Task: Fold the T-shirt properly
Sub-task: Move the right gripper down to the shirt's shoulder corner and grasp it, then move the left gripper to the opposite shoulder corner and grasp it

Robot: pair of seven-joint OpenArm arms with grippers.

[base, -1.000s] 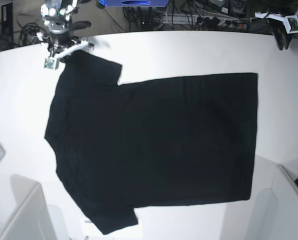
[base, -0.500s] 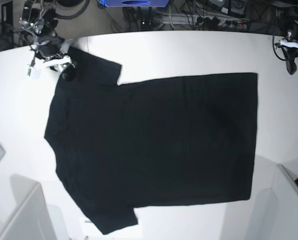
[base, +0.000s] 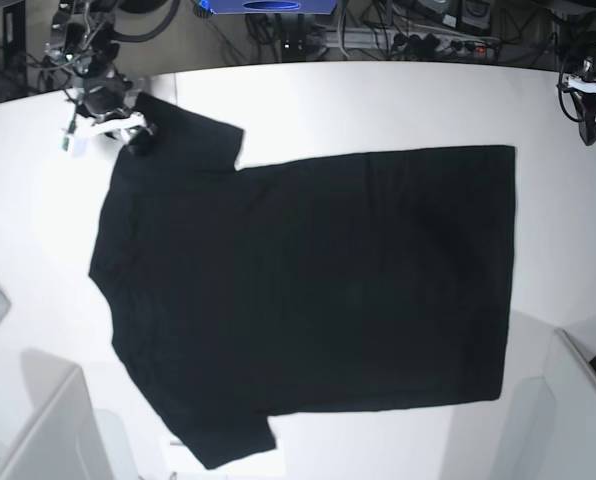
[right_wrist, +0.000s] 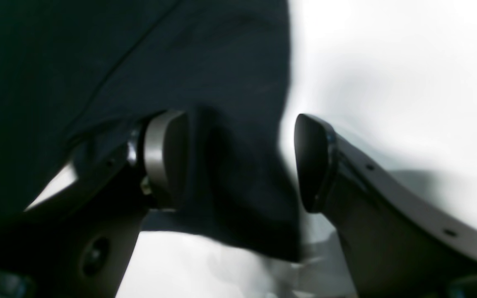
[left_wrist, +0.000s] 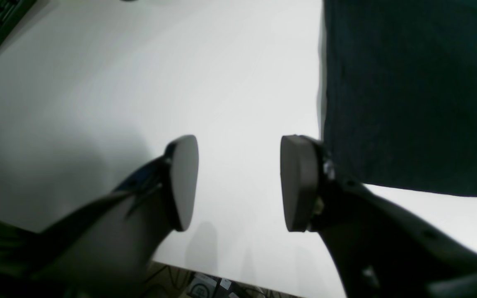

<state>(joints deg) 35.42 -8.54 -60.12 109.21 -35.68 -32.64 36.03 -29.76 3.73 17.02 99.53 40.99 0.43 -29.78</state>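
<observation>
both hands gape: right hand (right_wrist: 242,161) straddles the t-shirt (base: 308,300) sleeve edge, seemingly unclamped; left hand (left_wrist: 238,182) empty.

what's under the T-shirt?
The white table, visible only around the flat-spread T-shirt. Whatever lies beneath the black fabric is covered. The right hand stands open around a sleeve edge.

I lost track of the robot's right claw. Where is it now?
In the base view, the right gripper is at the table's far left corner, open over the sleeve edge of the black T-shirt.
</observation>
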